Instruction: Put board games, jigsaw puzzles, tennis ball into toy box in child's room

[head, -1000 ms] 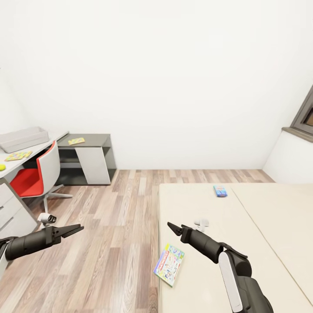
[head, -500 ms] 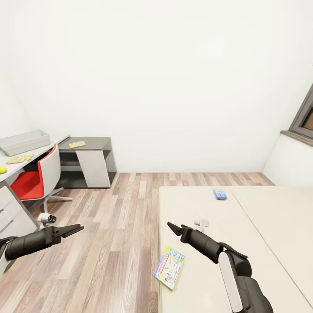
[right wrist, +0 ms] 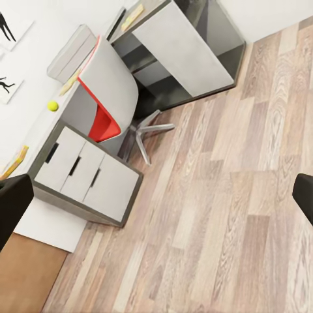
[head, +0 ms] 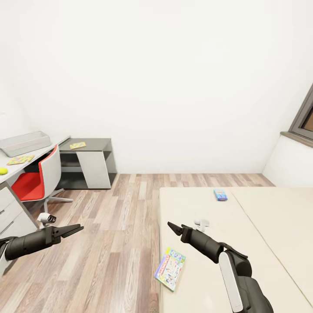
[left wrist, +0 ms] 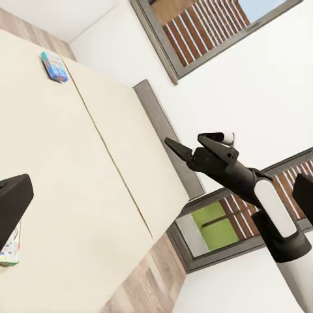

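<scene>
Head view: the green-edged board game (head: 170,269) lies on the bed (head: 261,243) at its near edge, long axis running away from the robot, just below the empty right gripper (head: 174,228), its fingers spread apart; the left gripper (head: 74,229), likewise open, hangs farther off over the floor.

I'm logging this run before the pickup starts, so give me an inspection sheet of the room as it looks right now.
Surface: bed with a beige cover; pale grey table joined to a lower dark grey section.
Job's things: pastel board game at the bed's near edge, overhanging the floor; small blue board game farther up the bed; toy box, a puzzle and the yellow ball on the table; another colourful flat panel on the dark section.
Clutter: red and white chair at the table.
Grippers: left gripper over the floor, right gripper over the bed, both holding nothing.
Cables: nothing seen.
Surroundings: white walls, wood-plank floor, window at right.
</scene>
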Controlling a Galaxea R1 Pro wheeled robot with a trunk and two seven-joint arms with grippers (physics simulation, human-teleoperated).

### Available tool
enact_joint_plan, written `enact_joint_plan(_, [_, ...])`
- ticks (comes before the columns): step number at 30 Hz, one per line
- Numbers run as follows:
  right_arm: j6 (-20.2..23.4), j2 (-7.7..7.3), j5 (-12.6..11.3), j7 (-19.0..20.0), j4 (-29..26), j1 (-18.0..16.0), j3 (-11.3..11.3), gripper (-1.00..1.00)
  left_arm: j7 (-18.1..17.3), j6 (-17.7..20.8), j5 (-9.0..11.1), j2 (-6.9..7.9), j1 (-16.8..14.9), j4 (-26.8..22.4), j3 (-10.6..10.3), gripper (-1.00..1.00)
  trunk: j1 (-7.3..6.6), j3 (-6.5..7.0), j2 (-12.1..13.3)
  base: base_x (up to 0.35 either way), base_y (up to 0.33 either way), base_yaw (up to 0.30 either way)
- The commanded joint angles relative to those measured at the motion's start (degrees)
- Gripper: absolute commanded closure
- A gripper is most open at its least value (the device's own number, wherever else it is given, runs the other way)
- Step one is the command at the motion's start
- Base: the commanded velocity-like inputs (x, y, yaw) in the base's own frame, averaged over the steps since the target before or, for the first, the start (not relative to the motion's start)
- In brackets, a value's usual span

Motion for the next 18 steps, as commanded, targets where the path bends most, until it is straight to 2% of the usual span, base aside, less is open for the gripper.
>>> enact_joint_plan(1, [0.41, 0.07, -0.19, 0.17, -0.03, -0.06, -0.16, -1.00, -0.23, 0.61, -0.03, 0.02, -0.04, 0.01, -0.01, -1.00, 0.04, -0.13, -0.13, 0.000, 0.127, 0.000])
enact_joint_plan(9, [0.41, 0.07, -0.22, 0.17, -0.03, -0.06, -0.15, -1.00, -0.23, 0.61, -0.03, 0.02, -0.04, 0.01, 0.02, -1.00, 0.04, -0.12, -0.13, 0.000, 0.192, 0.000])
enact_joint_plan(18, [0.41, 0.07, -0.17, 0.17, -0.03, -0.06, -0.13, -1.00, -0.23, 0.61, -0.03, 0.02, -0.04, 0.01, 0.05, -1.00, 0.04, -0.12, -0.13, 0.000, 0.248, 0.000])
